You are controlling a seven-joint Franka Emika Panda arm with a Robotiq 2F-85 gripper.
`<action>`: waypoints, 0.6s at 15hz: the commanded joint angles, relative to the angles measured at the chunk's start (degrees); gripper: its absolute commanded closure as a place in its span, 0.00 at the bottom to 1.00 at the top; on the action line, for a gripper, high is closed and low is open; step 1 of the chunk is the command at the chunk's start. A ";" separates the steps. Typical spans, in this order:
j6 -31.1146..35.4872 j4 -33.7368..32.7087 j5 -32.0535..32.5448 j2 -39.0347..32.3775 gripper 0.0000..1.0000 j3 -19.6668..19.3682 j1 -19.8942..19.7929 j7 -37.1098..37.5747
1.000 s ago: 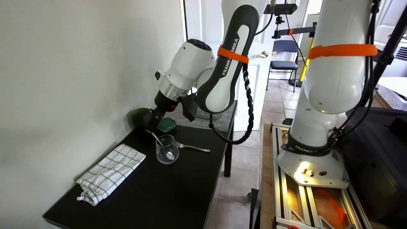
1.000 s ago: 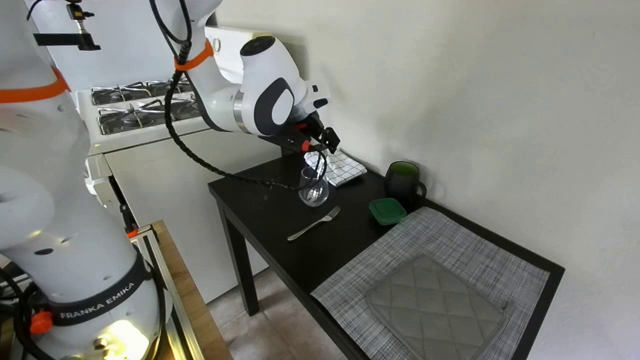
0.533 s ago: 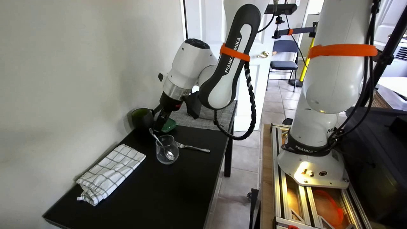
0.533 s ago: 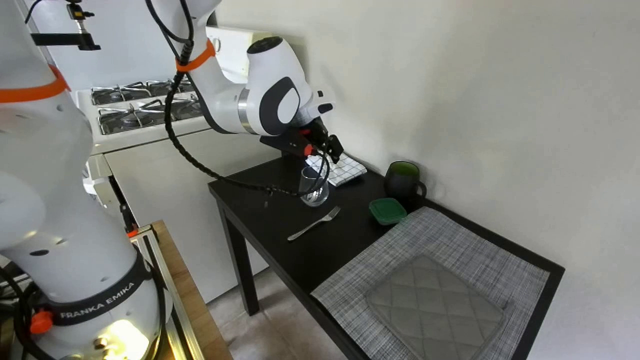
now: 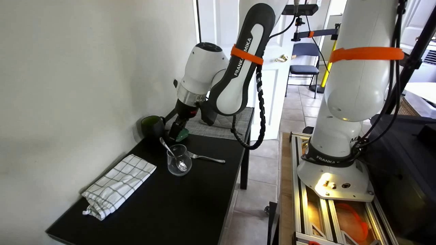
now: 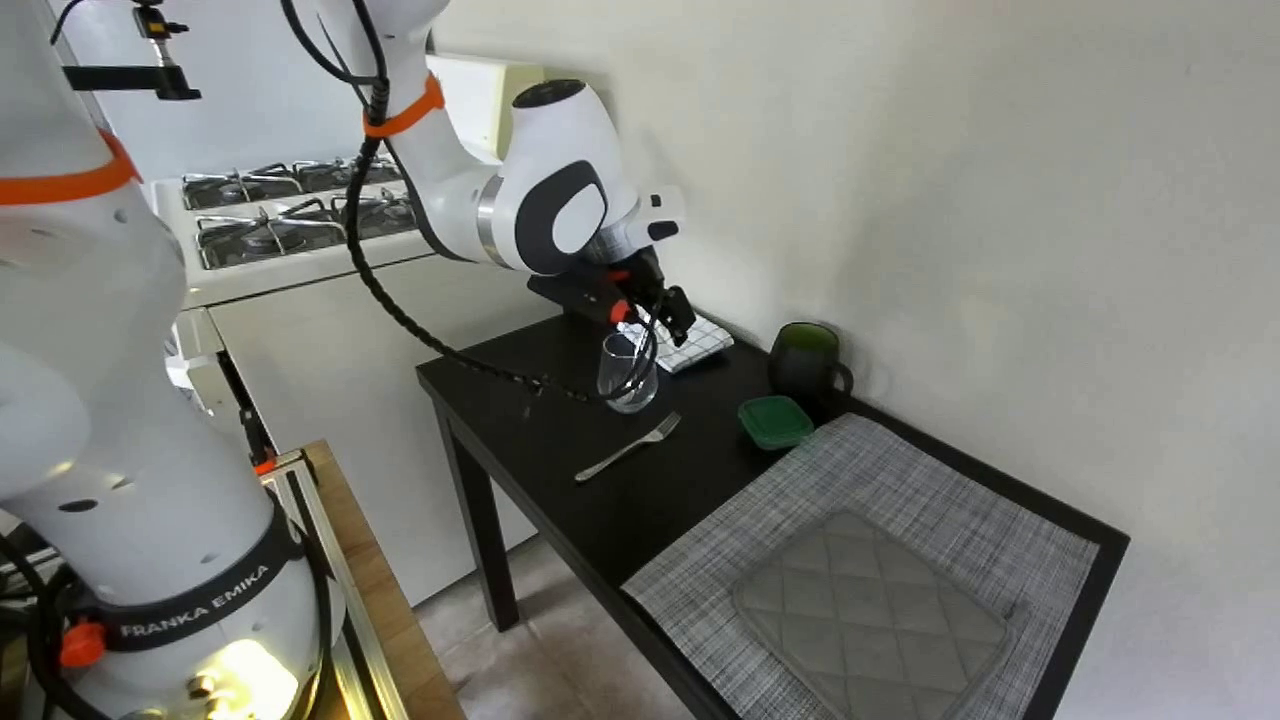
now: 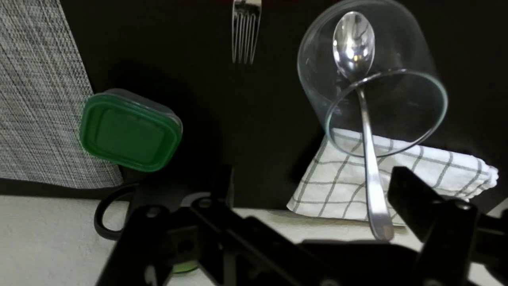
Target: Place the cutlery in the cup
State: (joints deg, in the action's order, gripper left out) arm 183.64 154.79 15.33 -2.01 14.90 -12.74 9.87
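Note:
A silver spoon (image 7: 354,47) leans inside the clear glass cup (image 7: 443,95), bowl at the bottom and handle sticking out past the rim. The same cup (image 5: 174,166) stands upright on the black table in both exterior views. A silver fork (image 5: 207,158) lies flat on the table beside it; the wrist view has only its tines (image 7: 245,35), at the top edge. My gripper (image 7: 311,186) is open, its jaws wide apart, holding nothing. In the wrist view the spoon's handle appears nearer the right finger (image 7: 410,194). In an exterior view the gripper (image 5: 173,135) is just behind the spoon handle.
A green-lidded container (image 6: 776,422) and a dark green mug (image 6: 803,362) stand near the wall. A checked cloth (image 5: 119,183) lies along the wall side. A grey placemat (image 6: 700,570) with a quilted pad (image 6: 870,610) covers the table's other end.
My gripper has moved away from the spoon's handle, toward the container and mug, and its fingers have come lower. More of the handle now shows. Cup and fork have stayed put.

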 commanded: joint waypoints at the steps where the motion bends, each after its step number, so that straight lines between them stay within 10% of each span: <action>1: -5.92 -1.66 -8.96 -0.27 0.00 4.54 -3.34 -5.46; 5: -14.52 -6.34 -27.71 2.84 0.00 7.02 -5.91 -19.27; 8: -25.66 -8.74 -28.39 8.24 0.00 2.04 -8.17 -22.81; 9: -28.83 -9.64 -24.97 8.59 0.00 -6.46 -1.98 -21.10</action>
State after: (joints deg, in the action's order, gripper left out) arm 163.96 146.13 -13.00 2.30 18.66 -19.15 -11.27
